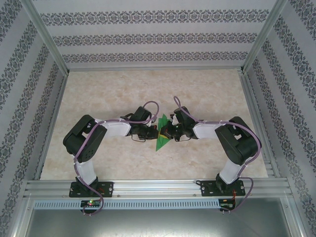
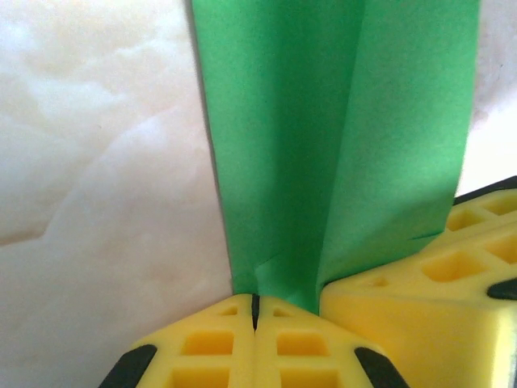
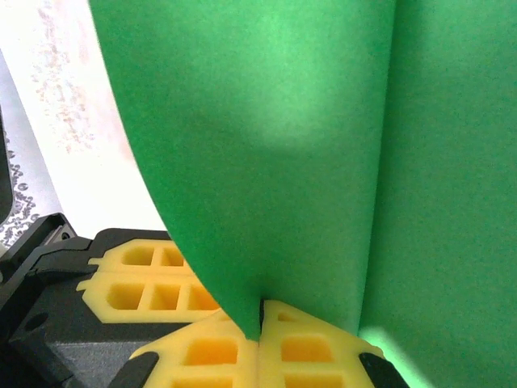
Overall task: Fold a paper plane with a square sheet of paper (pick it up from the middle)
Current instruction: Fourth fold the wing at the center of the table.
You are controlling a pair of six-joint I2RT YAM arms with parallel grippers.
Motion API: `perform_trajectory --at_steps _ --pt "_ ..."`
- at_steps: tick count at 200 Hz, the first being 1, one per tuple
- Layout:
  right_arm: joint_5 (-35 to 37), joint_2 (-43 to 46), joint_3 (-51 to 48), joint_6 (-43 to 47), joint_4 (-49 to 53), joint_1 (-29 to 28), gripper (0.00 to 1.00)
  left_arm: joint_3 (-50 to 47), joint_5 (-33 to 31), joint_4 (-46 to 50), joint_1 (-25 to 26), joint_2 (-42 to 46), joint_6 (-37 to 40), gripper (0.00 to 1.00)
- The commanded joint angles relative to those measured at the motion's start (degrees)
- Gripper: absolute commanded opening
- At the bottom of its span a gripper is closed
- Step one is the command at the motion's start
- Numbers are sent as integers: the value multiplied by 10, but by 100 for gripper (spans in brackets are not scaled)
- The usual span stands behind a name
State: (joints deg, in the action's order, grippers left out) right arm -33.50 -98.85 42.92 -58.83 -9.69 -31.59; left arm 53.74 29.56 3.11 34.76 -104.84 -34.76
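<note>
The green paper [image 1: 161,142] is folded into a narrow pointed shape and hangs between both arms at the table's middle. My left gripper [image 1: 154,132] meets it from the left and my right gripper [image 1: 167,132] from the right. In the left wrist view the yellow jaws of the left gripper [image 2: 255,314] are shut on the lower edge of the paper [image 2: 323,121], which rises with a lengthwise crease. A yellow finger [image 2: 428,283] of the right gripper presses in beside it. In the right wrist view the right gripper [image 3: 260,322] is shut on a curved flap of the paper [image 3: 275,153].
The marble-patterned table [image 1: 207,94] is bare around the arms. Patterned walls and aluminium posts [image 1: 47,44] enclose it on three sides. A metal rail [image 1: 158,186] runs along the near edge. The left gripper's yellow fingers [image 3: 153,283] sit close by in the right wrist view.
</note>
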Motion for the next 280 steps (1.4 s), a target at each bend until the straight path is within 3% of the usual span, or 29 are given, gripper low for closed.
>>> perform_trajectory --at_steps 1,280 --pt "18 -8 10 -14 -19 8 3 -23 -18 24 -5 -3 7 0" --pt "0 -63 7 -62 -114 10 2 -37 -10 13 -7 17 8 0"
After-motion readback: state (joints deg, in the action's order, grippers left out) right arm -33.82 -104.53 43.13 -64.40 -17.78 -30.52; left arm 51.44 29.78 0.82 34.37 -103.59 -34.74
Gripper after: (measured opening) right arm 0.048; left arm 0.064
